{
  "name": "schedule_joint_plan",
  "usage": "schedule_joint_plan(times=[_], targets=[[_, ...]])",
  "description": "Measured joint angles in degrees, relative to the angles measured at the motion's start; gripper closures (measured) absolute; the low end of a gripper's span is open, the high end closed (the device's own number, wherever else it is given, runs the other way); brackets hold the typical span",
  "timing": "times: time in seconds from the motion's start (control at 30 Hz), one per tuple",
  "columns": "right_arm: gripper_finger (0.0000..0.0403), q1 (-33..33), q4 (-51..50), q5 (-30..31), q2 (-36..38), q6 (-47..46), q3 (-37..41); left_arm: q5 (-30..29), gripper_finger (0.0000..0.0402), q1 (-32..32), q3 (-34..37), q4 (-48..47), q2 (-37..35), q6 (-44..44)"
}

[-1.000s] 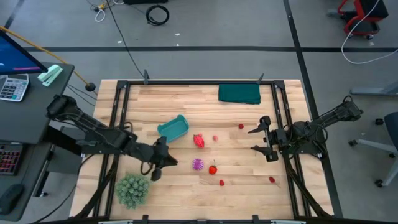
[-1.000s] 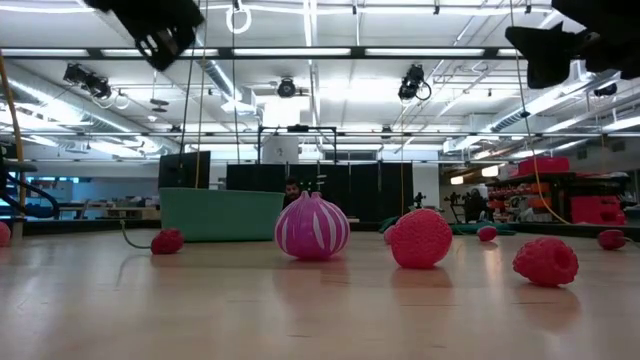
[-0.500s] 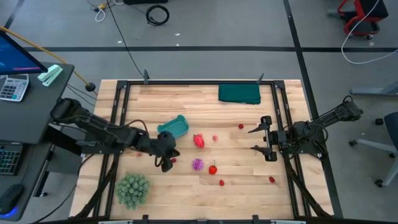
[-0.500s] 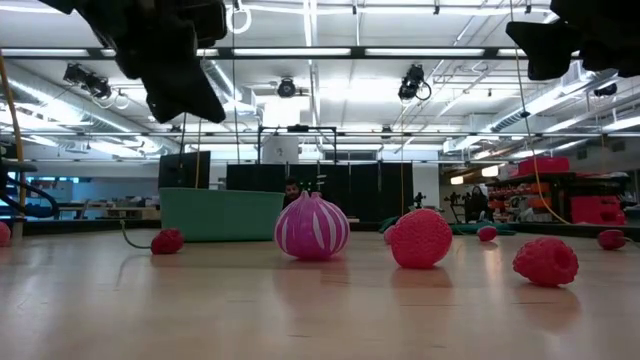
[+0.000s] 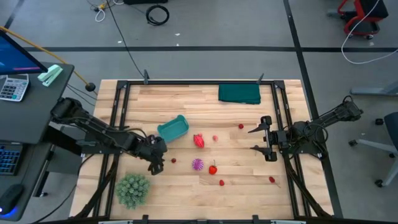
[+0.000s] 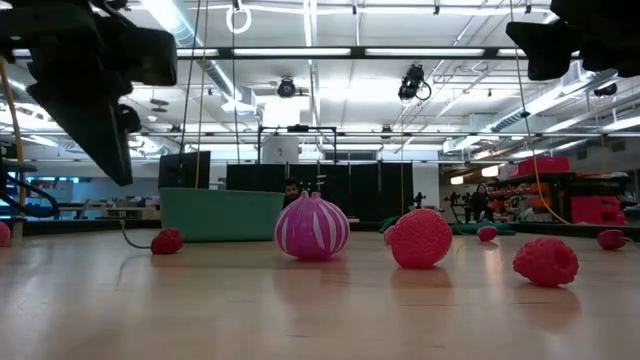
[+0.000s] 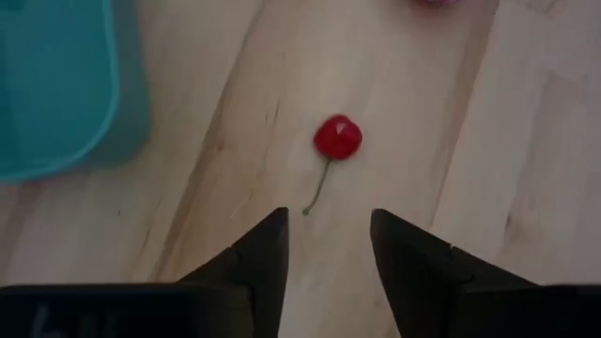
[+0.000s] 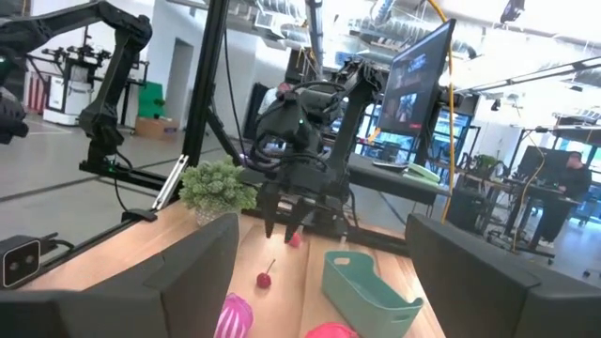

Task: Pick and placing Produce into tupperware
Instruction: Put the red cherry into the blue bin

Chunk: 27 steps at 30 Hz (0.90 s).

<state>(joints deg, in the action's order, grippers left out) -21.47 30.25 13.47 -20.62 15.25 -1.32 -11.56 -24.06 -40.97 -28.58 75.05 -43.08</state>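
Left gripper (image 5: pixel 155 165) over wooden table (image 5: pixel 186 193), fingers (image 7: pixel 263 253) spread, nothing pinched; small red stemmed cherry (image 7: pixel 336 139) lies on wood just ahead, beside shallow teal plastic tupperware (image 5: pixel 173 127). Spiky magenta piece (image 5: pixel 198 164) and red strawberry (image 5: pixel 212 168) mid-table. Right gripper (image 5: pixel 266 138) waits at right side, fingers spread, empty.

left gripper (image 7: pixel 327 246) jaws parted; right gripper (image 5: pixel 263 138) jaws wide
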Motion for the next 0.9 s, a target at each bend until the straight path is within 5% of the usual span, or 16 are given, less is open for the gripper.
schedule_joint_plan(times=[0.9], targets=[[0.0086,0.0,-1.6,0.1,-0.1,0.0,0.0,-2.1,0.0257,-0.5,3.1,8.8,12.2,1.7]])
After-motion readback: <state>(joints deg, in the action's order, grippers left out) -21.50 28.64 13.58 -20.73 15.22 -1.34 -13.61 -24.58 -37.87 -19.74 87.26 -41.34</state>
